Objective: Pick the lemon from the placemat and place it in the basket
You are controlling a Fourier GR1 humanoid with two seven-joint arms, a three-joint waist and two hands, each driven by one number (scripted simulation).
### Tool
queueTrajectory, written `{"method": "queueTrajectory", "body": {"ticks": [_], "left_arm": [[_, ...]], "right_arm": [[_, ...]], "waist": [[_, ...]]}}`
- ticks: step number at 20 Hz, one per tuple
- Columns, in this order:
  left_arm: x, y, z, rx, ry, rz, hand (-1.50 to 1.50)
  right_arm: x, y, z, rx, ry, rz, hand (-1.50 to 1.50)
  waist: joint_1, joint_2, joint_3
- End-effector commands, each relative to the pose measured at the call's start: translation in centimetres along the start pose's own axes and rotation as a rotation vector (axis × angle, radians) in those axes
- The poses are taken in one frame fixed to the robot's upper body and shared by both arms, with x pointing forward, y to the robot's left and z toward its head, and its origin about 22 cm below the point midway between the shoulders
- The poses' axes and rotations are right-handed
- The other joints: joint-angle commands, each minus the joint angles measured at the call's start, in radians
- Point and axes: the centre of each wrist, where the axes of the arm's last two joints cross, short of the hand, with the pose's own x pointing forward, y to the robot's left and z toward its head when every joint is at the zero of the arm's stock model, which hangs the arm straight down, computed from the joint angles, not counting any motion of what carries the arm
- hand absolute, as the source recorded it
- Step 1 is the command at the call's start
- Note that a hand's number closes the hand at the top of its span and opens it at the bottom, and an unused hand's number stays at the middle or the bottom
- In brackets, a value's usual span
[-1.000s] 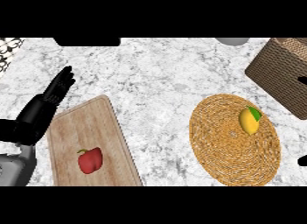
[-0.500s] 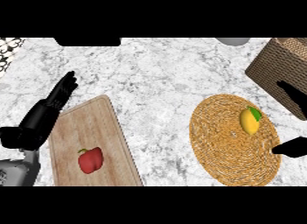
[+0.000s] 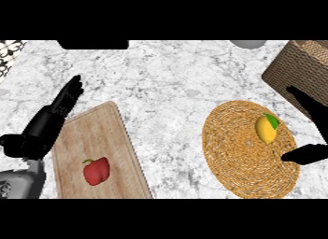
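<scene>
A yellow lemon with a green leaf lies on the round woven placemat, in its upper right part. The brown wicker basket stands at the top right, partly cut off by the view's edge. My right hand is open at the right edge, fingers stretched in front of the basket's lower edge, thumb sticking out below the lemon; it is just right of the lemon, apart from it. My left hand rests open at the left, fingers pointing up.
A wooden cutting board lies at the lower left with a red bell pepper on it. A grey bowl's rim shows at the top edge. A patterned tile strip is at the top left.
My right hand has come further in from the right edge, leftward and up, and now lies beside the lemon. My left hand shifted slightly right and down. The lemon has not moved.
</scene>
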Motion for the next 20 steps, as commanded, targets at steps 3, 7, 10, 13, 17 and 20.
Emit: {"method": "queueTrajectory", "body": {"ticks": [3, 7, 10, 13, 17, 20], "left_arm": [[0.5, -0.8, -1.5, 0.007, 0.008, -0.004, 0.00], [-0.7, -1.3, -0.7, -0.002, 0.004, 0.016, 0.00], [-0.9, -2.0, -2.3, -0.005, -0.005, 0.002, 0.00], [1.6, -1.5, -1.8, 0.003, -0.014, -0.006, 0.00], [0.4, -1.0, -2.0, -0.001, -0.019, 0.004, 0.00], [0.9, -0.1, 0.7, -0.020, 0.000, 0.009, 0.00]], "right_arm": [[0.3, 1.3, -1.1, -0.001, -0.029, -0.036, -1.50], [1.4, 0.7, 0.3, 0.025, 0.016, 0.029, -1.50], [1.4, -0.1, -0.2, 0.013, 0.020, 0.042, -1.50], [2.0, 3.4, -0.7, 0.041, 0.056, 0.092, -1.50], [1.2, 2.9, -3.6, 0.046, 0.041, 0.075, -1.50], [0.1, 3.1, -0.6, 0.048, 0.052, 0.080, -1.50]], "waist": [[-0.002, 0.000, 0.000], [-0.003, 0.000, 0.000], [-0.004, 0.000, 0.000], [0.000, 0.000, 0.000], [0.002, 0.001, 0.000], [0.000, -0.001, 0.000]]}}
